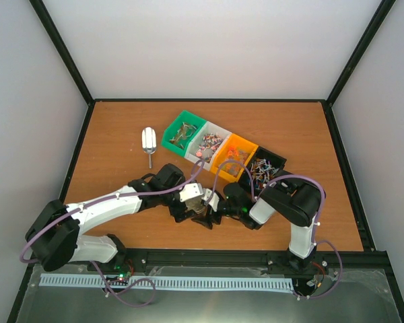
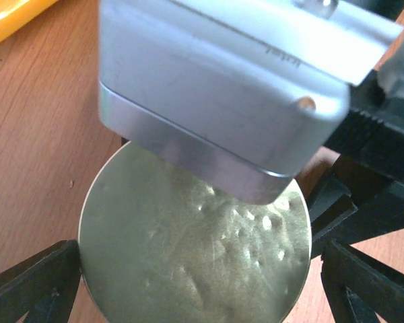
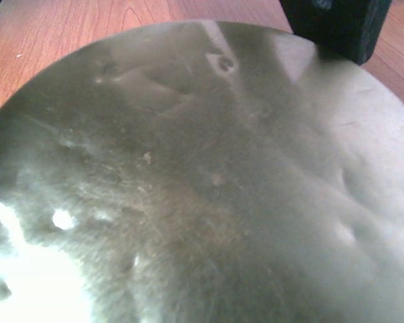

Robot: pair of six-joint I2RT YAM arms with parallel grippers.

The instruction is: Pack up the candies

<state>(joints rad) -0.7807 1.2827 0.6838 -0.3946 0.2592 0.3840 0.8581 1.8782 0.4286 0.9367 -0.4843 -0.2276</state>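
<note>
Candies [image 1: 211, 142] lie outside both pincers, heaped in four bins. The left pincer [image 2: 200, 259] is wide open, its black fingers [image 2: 27, 282] flanking a round golden disc [image 2: 161, 229]; whether they press its rim cannot be told. A silver housing [image 2: 215, 87] overhangs the disc's far edge. The right pincer [image 1: 214, 204] meets the disc from the opposite side, also wide open. Beyond them the green bin [image 1: 183, 132], white bin [image 1: 203, 152], orange bin [image 1: 223, 163] and black bin [image 1: 277, 160] run diagonally across the desk [image 1: 121, 121], with a scoop [image 1: 149, 142] left of the green bin.
</note>
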